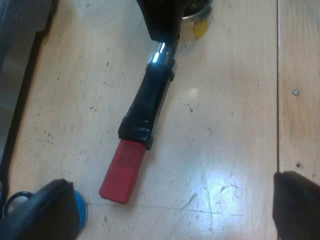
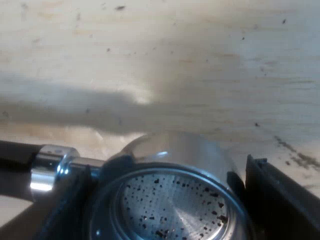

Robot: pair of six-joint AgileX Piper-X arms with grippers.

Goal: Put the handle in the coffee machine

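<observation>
The metal holder (image 2: 170, 200) has a round basket flecked with coffee grounds, and my right gripper (image 2: 170, 202) is shut on that basket, one black finger (image 2: 272, 192) on each side. Its dark handle (image 1: 150, 102) reaches out over the wooden table and ends in a red tip (image 1: 122, 172). The right gripper (image 1: 162, 17) is seen holding the basket end. My left gripper (image 1: 172, 210) is open above the table, its fingers (image 1: 47, 212) wide apart with the red tip between and just beyond them, touching nothing.
A blue round object (image 1: 81, 210) lies by one left finger. A dark flat edge (image 1: 20, 65) runs along the table beside the handle. A yellow bit (image 1: 200, 29) sits by the basket. Pale wooden table (image 1: 225, 125) lies under everything.
</observation>
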